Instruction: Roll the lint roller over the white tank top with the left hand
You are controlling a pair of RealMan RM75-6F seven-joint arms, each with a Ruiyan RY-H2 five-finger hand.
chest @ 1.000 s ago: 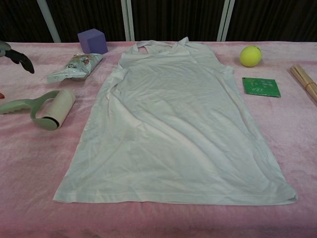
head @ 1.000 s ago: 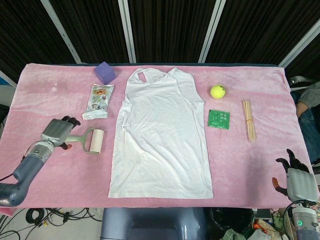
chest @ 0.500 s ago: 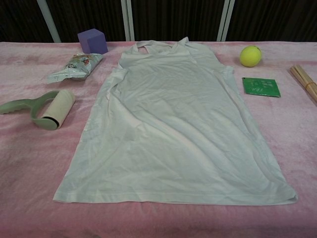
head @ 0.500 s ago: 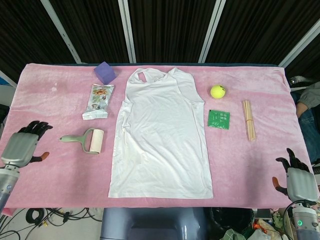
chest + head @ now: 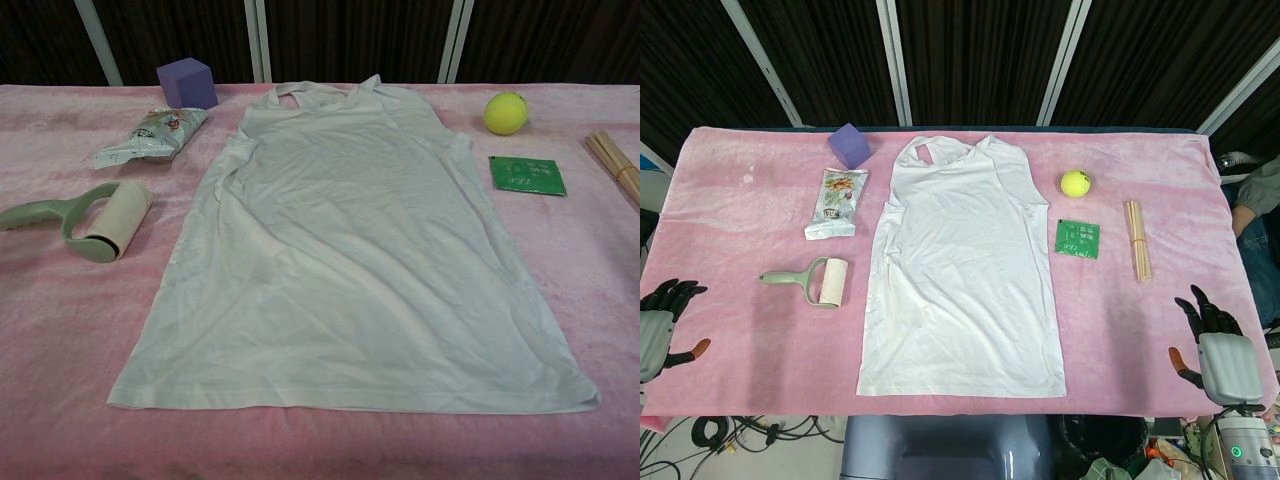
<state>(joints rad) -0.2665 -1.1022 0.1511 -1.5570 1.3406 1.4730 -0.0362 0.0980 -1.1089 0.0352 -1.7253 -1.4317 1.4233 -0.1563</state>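
snack packet and green card print, both illegible

The table wears a pink cloth; on it lie a white tank top, lint roller, snack packet, purple cube, tennis ball, green card and wooden sticks

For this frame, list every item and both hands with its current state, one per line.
Lint roller: lying on the table, unheld.
Tank top: spread flat.
Left hand: at the table edge, open, empty.
Right hand: near the table edge, open, empty.
Snack bag: lying flat.
Tennis ball: resting.
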